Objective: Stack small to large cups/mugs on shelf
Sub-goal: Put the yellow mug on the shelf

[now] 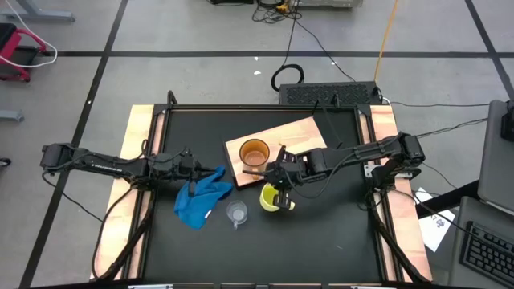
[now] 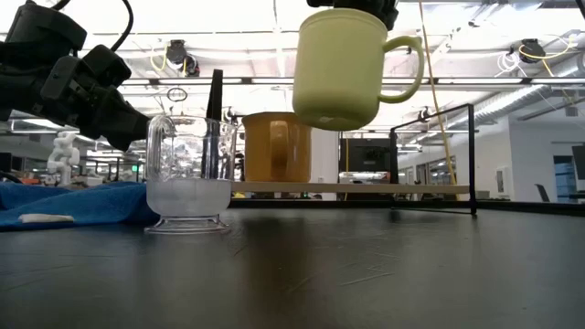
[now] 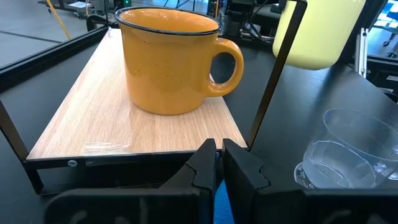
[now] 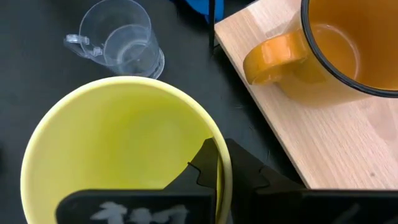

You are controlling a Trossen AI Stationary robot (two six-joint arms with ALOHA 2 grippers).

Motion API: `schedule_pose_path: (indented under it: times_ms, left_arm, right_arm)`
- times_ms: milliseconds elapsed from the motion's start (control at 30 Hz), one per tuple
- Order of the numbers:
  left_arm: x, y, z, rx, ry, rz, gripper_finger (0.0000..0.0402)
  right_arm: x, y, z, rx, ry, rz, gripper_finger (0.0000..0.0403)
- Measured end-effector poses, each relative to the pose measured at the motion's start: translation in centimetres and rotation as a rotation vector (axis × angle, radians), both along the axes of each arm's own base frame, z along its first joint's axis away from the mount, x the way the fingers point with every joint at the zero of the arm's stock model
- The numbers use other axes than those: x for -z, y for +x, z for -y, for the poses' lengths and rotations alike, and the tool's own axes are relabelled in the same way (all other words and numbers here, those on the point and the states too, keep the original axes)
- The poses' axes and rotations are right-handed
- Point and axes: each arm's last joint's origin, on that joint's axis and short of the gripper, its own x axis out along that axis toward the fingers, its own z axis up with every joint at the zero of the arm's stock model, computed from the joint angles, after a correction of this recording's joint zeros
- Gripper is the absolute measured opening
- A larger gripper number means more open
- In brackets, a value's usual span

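The large orange mug (image 1: 254,152) stands upright on the light-wood shelf (image 1: 297,136). It also shows in the left wrist view as orange mug (image 3: 168,59) on shelf (image 3: 93,118). Above the black table, near the shelf's near edge, hangs the yellow mug (image 2: 340,68), with my right gripper (image 4: 219,158) shut on it. The clear plastic cup (image 1: 236,213) stands on its base on the table, left of the yellow mug. My left gripper (image 3: 219,152) waits at the table's left, shut and empty, pointing at the shelf. My right gripper pinches the yellow mug's rim (image 4: 205,127), one finger inside the mug and one outside. The fingers come slanting down from the table's right. The mug hangs upright and slightly tilted, its bottom (image 2: 334,119) clear of the table, its handle (image 2: 407,64) free.
A crumpled blue cloth (image 1: 201,197) lies on the table below my left gripper, beside the clear cup. A thin black post (image 3: 273,81) stands at the shelf's near corner. Pale wooden borders (image 1: 136,152) run along the table's left and right sides.
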Motion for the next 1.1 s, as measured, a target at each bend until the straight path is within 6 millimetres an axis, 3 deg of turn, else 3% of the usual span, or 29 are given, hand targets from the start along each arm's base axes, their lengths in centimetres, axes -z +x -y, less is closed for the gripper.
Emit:
schedule_pose_path:
  times_ms: [133,433,667,967,1100]
  left_arm:
    - [0.0,0.0,0.0,-0.003,0.001,0.0,0.0031]
    - [0.0,0.0,0.0,-0.002,0.022,0.0,0.0031]
    - [0.0,0.0,0.0,0.002,0.038,-0.001,0.0031]
    - [0.0,0.0,0.0,0.001,0.037,0.0,0.0031]
    - [0.0,0.0,0.0,0.001,0.037,-0.001,0.0031]
  right_arm:
    - [-0.3,-0.3,0.1,-0.007,-0.004,-0.003,0.0003]
    - [-3.7,-2.8,1.1,0.065,-0.03,0.079,0.0003]
    - [-5.2,-4.1,1.4,0.088,-0.065,0.13,0.0004]
    - [-4.4,-4.4,2.5,0.107,-0.107,0.082,0.0004]
    - [-3.7,-5.7,3.7,0.142,-0.103,0.109,0.0004]
